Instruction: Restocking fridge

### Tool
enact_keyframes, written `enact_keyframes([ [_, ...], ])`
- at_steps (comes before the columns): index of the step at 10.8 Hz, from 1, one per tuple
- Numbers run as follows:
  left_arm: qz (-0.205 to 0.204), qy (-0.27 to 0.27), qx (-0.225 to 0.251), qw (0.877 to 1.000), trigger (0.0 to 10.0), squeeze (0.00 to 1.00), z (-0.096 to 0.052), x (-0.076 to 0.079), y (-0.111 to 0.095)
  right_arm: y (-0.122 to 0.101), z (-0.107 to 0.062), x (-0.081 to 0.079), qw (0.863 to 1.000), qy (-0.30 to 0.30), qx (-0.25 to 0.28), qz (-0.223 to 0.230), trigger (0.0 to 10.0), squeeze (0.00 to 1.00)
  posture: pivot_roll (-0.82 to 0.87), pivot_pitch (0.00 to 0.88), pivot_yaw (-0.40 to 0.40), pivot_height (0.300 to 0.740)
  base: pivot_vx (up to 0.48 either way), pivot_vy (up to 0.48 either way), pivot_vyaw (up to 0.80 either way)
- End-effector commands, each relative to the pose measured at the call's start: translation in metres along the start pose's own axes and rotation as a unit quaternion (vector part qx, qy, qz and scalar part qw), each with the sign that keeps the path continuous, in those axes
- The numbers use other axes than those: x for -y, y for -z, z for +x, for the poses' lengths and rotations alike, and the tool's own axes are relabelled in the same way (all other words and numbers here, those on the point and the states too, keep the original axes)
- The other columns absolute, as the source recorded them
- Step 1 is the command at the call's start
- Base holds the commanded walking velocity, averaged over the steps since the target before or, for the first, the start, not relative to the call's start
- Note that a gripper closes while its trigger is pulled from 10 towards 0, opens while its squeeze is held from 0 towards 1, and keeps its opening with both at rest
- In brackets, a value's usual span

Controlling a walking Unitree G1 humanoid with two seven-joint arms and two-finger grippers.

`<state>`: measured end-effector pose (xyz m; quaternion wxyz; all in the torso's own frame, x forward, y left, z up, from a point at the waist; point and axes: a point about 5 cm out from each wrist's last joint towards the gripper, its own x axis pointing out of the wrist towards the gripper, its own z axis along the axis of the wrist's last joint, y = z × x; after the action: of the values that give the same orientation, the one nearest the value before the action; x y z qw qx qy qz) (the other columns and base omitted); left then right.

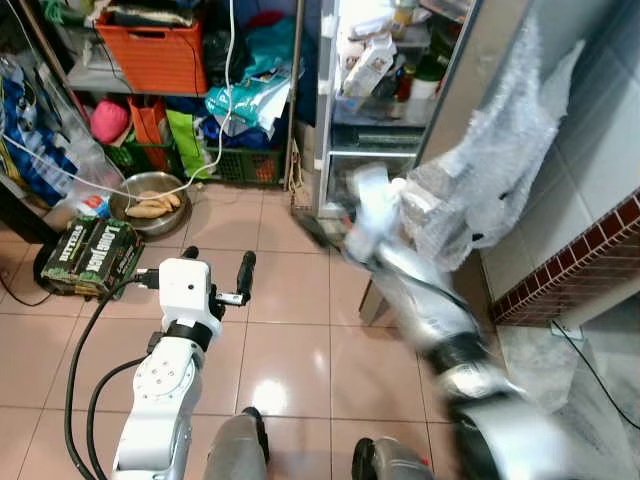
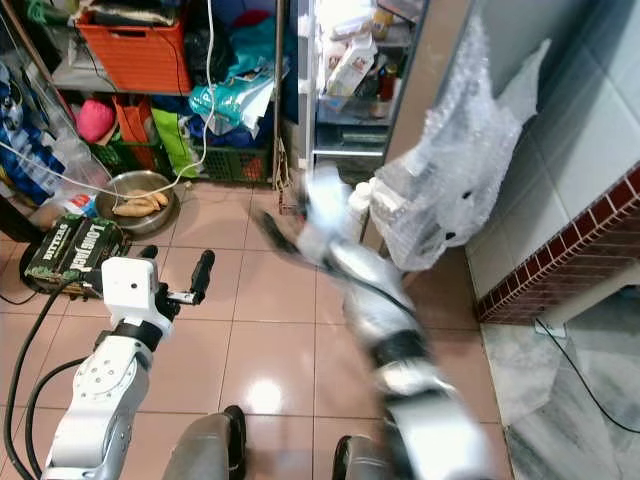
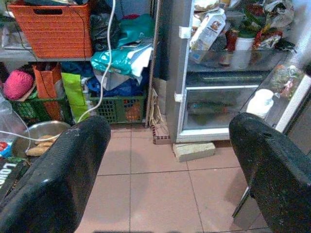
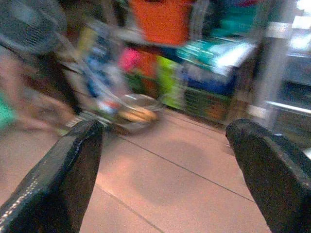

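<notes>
the open white fridge stands ahead across the pink tiled floor, its door swung wide on the robot's right with a crumpled sheet of clear bubble wrap hanging over it. on its glass shelf leans a white carton beside some jars, and a white-capped bottle sits in the door rack.

the left gripper is held out level above the floor, short of the fridge and well apart from it; its jaws are spread wide with nothing between them, and the left wrist view looks through that gap at the fridge's lower drawers. the right gripper is at the end of a badly motion-blurred right arm reaching toward the foot of the fridge; its wrist view shows the jaws wide apart and empty, with smeared floor and shelving beyond.

to the left of the fridge is cluttered shelving with an orange plastic crate on top and a green plastic crate at floor level. a round metal bowl of pale tubers sits on the floor, and just beside it lies a dark green printed carton.
</notes>
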<state>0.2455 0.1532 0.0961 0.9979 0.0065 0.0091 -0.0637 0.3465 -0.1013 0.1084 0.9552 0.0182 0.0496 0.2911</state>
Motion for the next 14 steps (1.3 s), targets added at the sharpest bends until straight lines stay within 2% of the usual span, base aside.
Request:
enact_keyframes([
  [1,0.000,-0.001,-0.004,1.000,10.0,0.00,0.000,0.001,0.002,-0.004,-0.008,0.013,1.000,0.021,0.004,-0.020,10.0,0.00,0.10,0.134,-0.013,0.740,0.000,0.000,0.00],
  [2,0.000,0.001,-0.004,1.000,10.0,0.00,0.000,0.001,0.002,0.001,-0.025,0.032,0.999,0.044,-0.008,-0.022,10.0,0.00,0.10,0.135,-0.010,0.740,0.000,0.000,0.00],
  [3,0.000,0.003,-0.005,1.000,10.0,0.00,0.000,0.001,0.002,0.003,-0.035,0.042,0.998,0.058,-0.022,-0.034,10.0,0.00,0.10,0.136,-0.008,0.740,0.000,0.000,0.00],
  [4,0.001,0.004,-0.006,1.000,10.0,0.00,0.001,0.001,0.003,0.006,-0.054,0.065,0.988,0.127,-0.045,-0.075,10.0,0.00,0.09,0.138,-0.006,0.740,0.000,0.000,0.00],
  [5,0.001,0.004,-0.006,1.000,10.0,0.00,0.001,0.001,0.003,0.001,-0.056,0.072,0.982,0.160,-0.042,-0.089,10.0,0.00,0.10,0.139,-0.006,0.740,0.000,0.000,0.00],
  [6,0.002,0.004,-0.007,1.000,10.0,0.00,0.000,0.001,0.003,-0.010,-0.054,0.083,0.970,0.221,-0.027,-0.100,10.0,0.00,0.10,0.140,-0.003,0.740,0.000,0.000,0.00],
  [7,0.003,0.005,-0.007,1.000,10.0,0.00,0.001,0.001,0.003,-0.024,-0.047,0.088,0.960,0.265,-0.002,-0.089,10.0,0.00,0.10,0.140,-0.004,0.740,0.000,0.000,0.00],
  [9,0.004,0.005,-0.007,1.000,10.0,0.00,0.001,0.001,0.002,-0.047,-0.025,0.079,0.948,0.310,0.051,-0.052,10.0,0.00,0.11,0.139,-0.005,0.740,0.000,0.000,0.00],
  [10,0.004,0.004,-0.006,1.000,10.0,0.00,0.002,0.001,0.002,-0.056,-0.011,0.070,0.946,0.315,0.071,-0.020,10.0,0.00,0.12,0.138,-0.007,0.740,0.000,0.000,0.00],
  [11,0.004,0.003,-0.006,1.000,10.0,0.00,0.002,0.001,0.002,-0.059,-0.005,0.064,0.949,0.307,0.079,-0.001,10.0,0.00,0.12,0.136,-0.008,0.740,0.000,0.000,0.00],
  [14,0.002,0.003,-0.004,1.000,10.0,0.00,0.004,0.003,0.002,-0.068,0.026,0.026,0.962,0.238,0.106,0.086,10.0,0.00,0.11,0.127,-0.012,0.740,0.000,0.000,0.00],
])
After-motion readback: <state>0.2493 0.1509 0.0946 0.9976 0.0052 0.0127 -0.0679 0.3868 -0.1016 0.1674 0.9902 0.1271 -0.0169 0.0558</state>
